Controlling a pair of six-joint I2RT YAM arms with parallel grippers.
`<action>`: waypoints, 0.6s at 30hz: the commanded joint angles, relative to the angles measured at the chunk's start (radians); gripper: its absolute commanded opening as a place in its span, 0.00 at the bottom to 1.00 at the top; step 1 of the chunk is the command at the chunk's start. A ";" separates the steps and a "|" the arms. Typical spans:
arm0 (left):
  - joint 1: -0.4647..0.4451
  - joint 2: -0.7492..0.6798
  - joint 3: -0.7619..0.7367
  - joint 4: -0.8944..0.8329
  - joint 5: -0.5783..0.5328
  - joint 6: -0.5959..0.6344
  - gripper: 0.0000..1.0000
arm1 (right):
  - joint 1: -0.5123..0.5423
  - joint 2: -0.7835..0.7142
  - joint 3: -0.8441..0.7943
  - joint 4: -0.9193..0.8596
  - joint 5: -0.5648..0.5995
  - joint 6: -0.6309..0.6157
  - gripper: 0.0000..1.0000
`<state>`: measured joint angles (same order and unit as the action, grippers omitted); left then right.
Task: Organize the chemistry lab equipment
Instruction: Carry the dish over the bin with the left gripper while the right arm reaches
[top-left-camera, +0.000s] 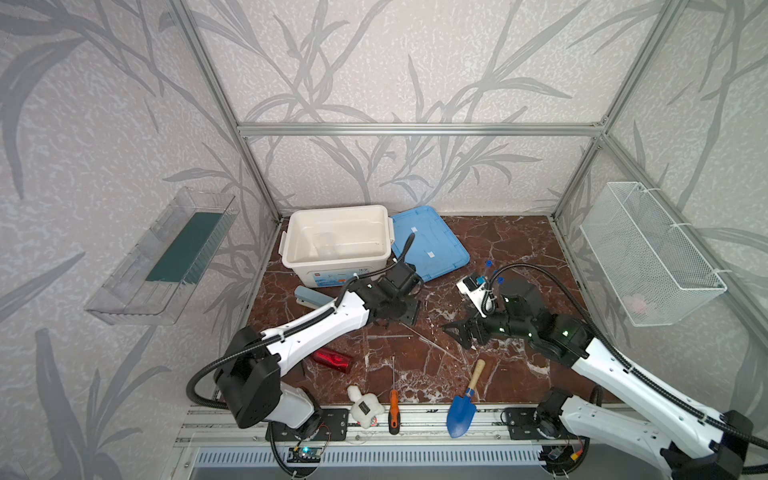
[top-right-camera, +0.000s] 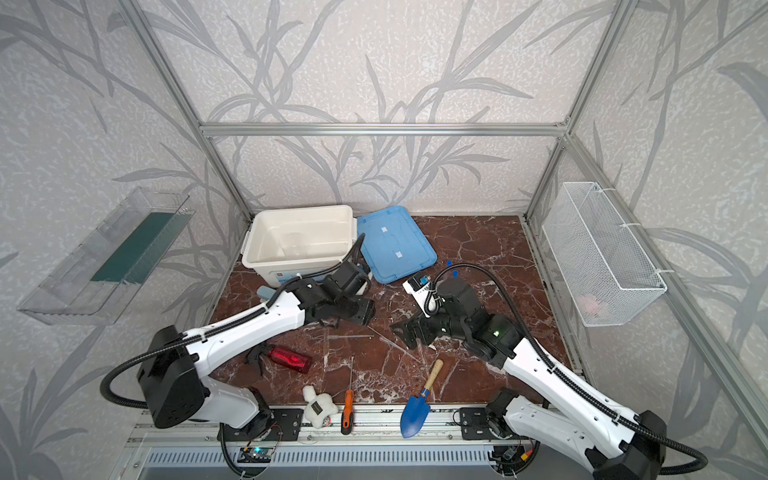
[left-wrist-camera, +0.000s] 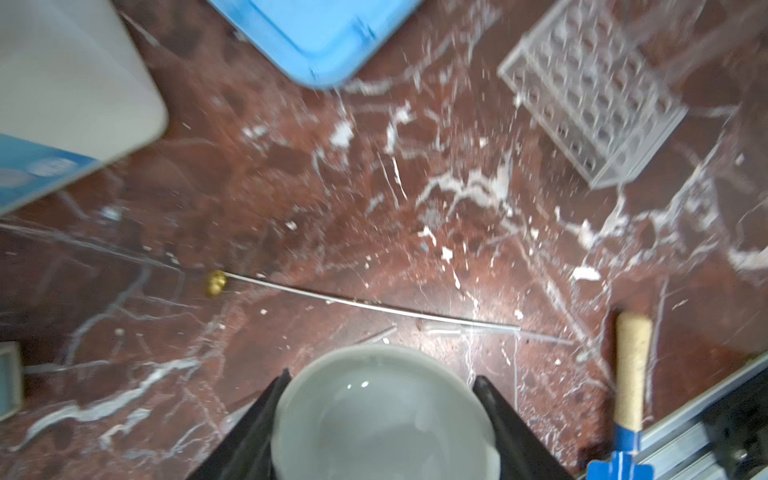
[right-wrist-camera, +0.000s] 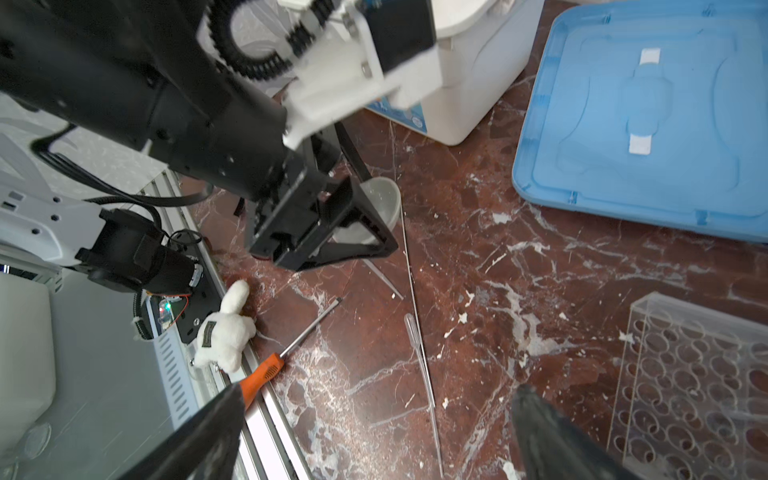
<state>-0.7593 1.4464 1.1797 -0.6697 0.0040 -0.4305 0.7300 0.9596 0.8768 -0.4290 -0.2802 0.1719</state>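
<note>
Nearest, the small white round dish (left-wrist-camera: 382, 424) sits between the fingers of the left claw (left-wrist-camera: 382, 375), seemingly pinched despite blur; the right claw (right-wrist-camera: 380, 392) gapes wide, holding nothing.

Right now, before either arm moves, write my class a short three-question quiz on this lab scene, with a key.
1. True or false: the left tool grips the small white dish.
2. Fill in: the right tool has its jaws ___.
3. Where does the blue lid lie?
A) closed on the white bin
B) on the table beside the white bin
C) in the right tool

Key: 1 true; 2 open; 3 B.
</note>
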 joint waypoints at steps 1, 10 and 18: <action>0.092 -0.042 0.132 -0.130 -0.016 0.007 0.53 | -0.004 0.074 0.117 0.082 0.071 0.012 0.98; 0.414 0.097 0.473 -0.303 0.055 0.026 0.51 | -0.004 0.399 0.409 0.226 -0.014 0.130 0.98; 0.578 0.361 0.753 -0.466 -0.048 0.091 0.51 | 0.013 0.740 0.760 0.213 -0.130 0.110 0.98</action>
<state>-0.2134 1.7466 1.8690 -1.0195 0.0044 -0.3805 0.7319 1.6398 1.5421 -0.2352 -0.3496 0.2874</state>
